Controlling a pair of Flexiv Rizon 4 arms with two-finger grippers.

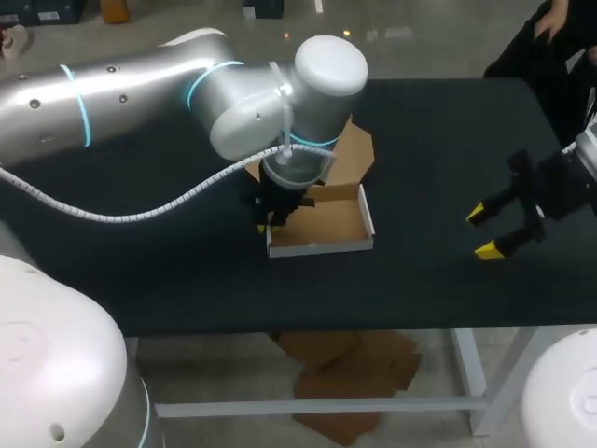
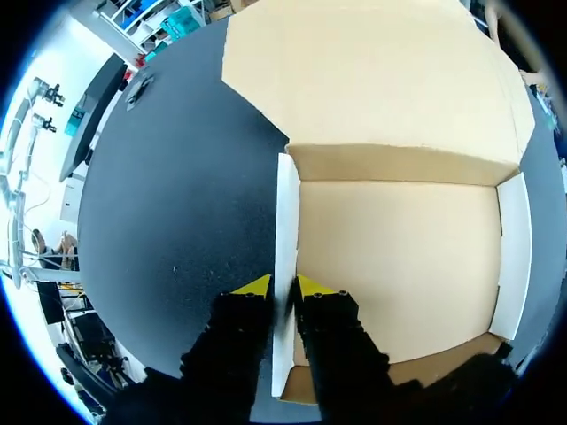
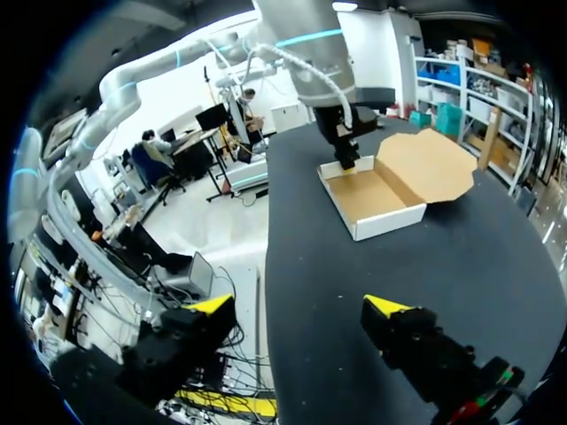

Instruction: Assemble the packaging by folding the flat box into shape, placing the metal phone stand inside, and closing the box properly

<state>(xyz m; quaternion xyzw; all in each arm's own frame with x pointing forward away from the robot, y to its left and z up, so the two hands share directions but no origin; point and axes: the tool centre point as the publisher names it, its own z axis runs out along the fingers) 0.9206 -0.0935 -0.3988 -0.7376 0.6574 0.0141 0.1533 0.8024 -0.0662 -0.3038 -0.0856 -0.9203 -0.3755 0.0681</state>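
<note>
Sidewall of box (image 2: 399, 257) sits clamped in left pincer (image 2: 284, 285); right pincer (image 1: 483, 231) gapes, well apart.

I counted one cardboard box (image 1: 326, 224) on one black table (image 1: 448, 280). Two arms (image 1: 140, 103) were there, one gripper apiece: the left gripper (image 2: 283, 285) and the right gripper (image 1: 481, 231), two yellow-tipped fingers (image 3: 385, 307) each.

You had a black table (image 1: 448, 140) carrying just one thing: an open cardboard box (image 1: 328, 224), brown inside and white outside. One white side wall stood pinched between the fingers of the left gripper (image 2: 283, 288). Its lid (image 2: 372, 80) lay folded back ahead of them. The box sat well apart from the spread right gripper (image 1: 490, 231).
</note>
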